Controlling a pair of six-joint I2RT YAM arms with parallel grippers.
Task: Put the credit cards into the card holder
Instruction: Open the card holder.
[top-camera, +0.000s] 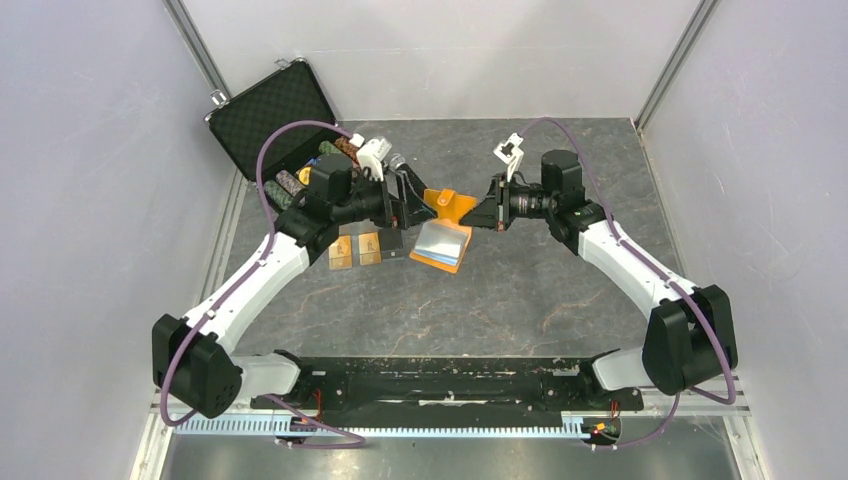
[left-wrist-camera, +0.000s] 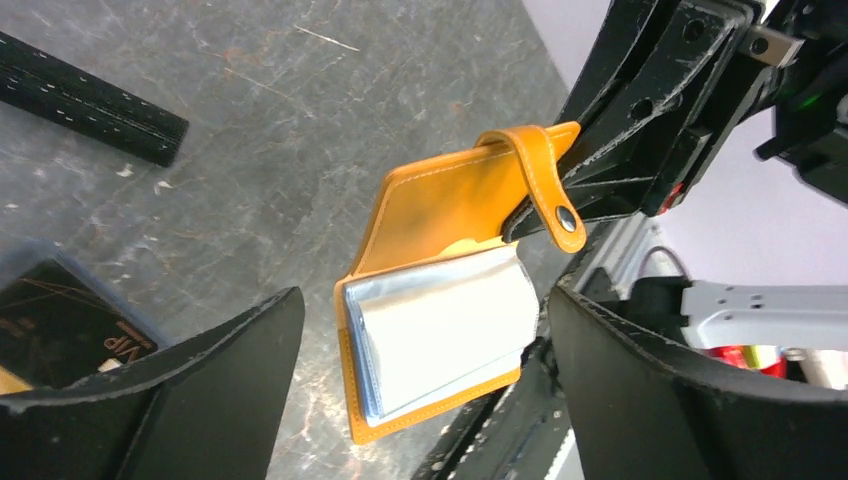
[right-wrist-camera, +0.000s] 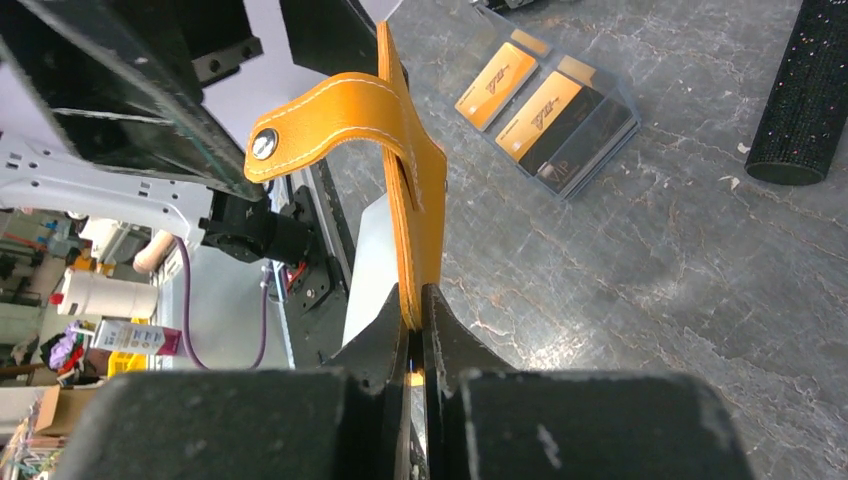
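The orange card holder (top-camera: 442, 245) hangs open above the table, its light blue lining (left-wrist-camera: 440, 330) facing my left wrist camera. My right gripper (right-wrist-camera: 415, 300) is shut on the edge of its orange cover (right-wrist-camera: 415, 200), just below the snap strap (right-wrist-camera: 320, 115); in the top view this gripper (top-camera: 480, 212) comes in from the right. My left gripper (left-wrist-camera: 425, 300) is open, its fingers (left-wrist-camera: 230, 380) standing on either side of the holder without touching it. Two gold-tan credit cards (top-camera: 355, 250) lie on the table under my left arm, side by side. A black card (left-wrist-camera: 60, 320) shows at the lower left.
An open black foam-lined case (top-camera: 275, 120) with rolls of chips (top-camera: 300, 180) stands at the back left. A black textured cylinder (right-wrist-camera: 800, 100) lies on the table near the cards. Grey walls close in the table on three sides.
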